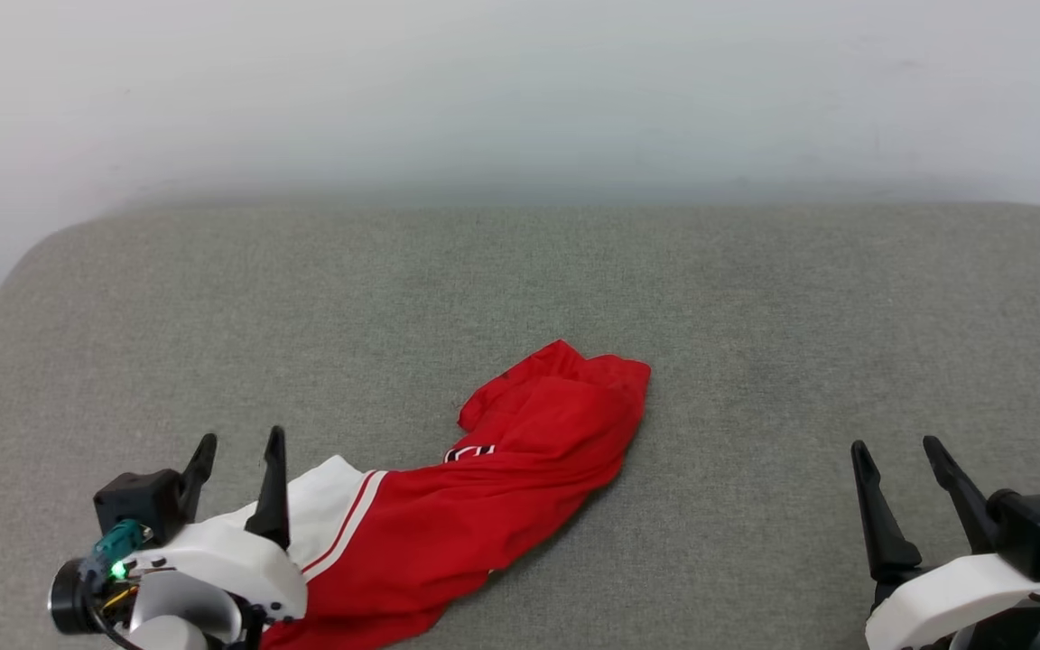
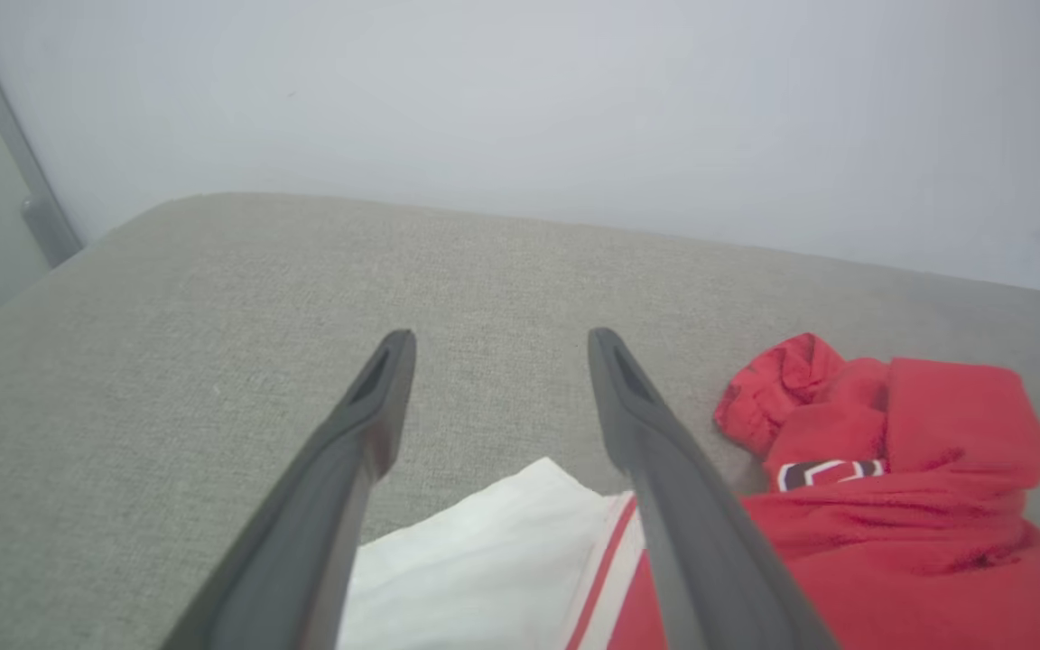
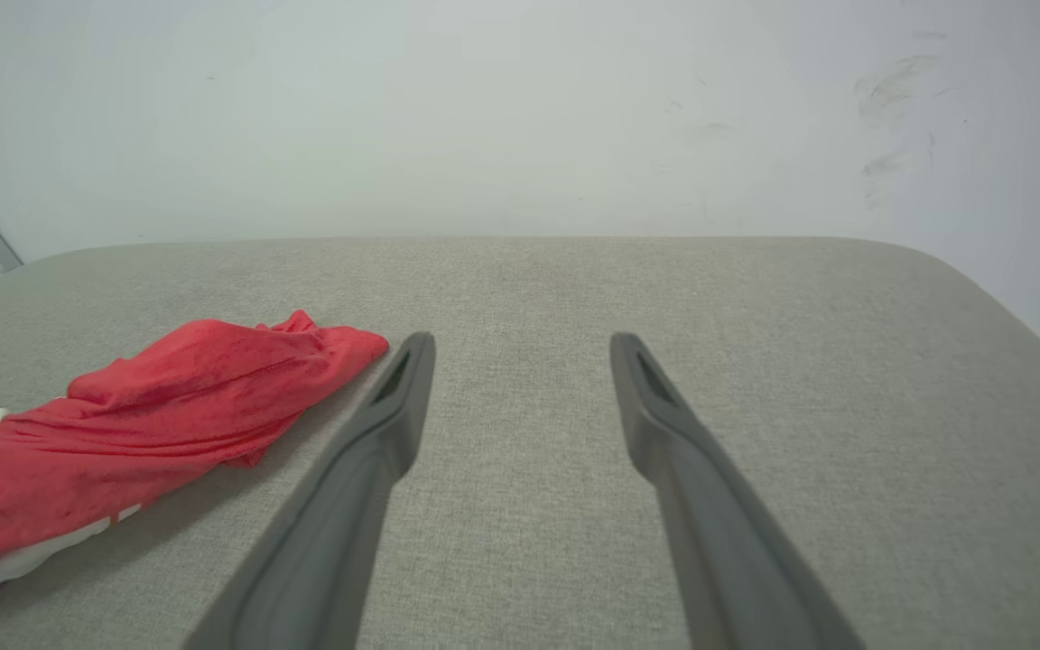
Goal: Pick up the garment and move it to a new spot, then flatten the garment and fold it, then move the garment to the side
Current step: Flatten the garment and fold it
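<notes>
The garment (image 1: 502, 487), a red T-shirt with a white sleeve and red-white striped trim, lies crumpled in a long bunch near the front of the grey cushioned surface (image 1: 574, 280). A bit of black lettering shows on a fold. My left gripper (image 1: 240, 442) is open and hovers over the white sleeve (image 2: 484, 560), with nothing between its fingers. My right gripper (image 1: 895, 450) is open at the lower right, well apart from the garment (image 3: 150, 424), which lies to its left.
A pale wall (image 1: 520, 90) stands behind the cushioned surface. The surface has rounded far corners, and a grey metal post (image 2: 5, 144) shows beyond its left edge. Bare fabric stretches right of and behind the garment.
</notes>
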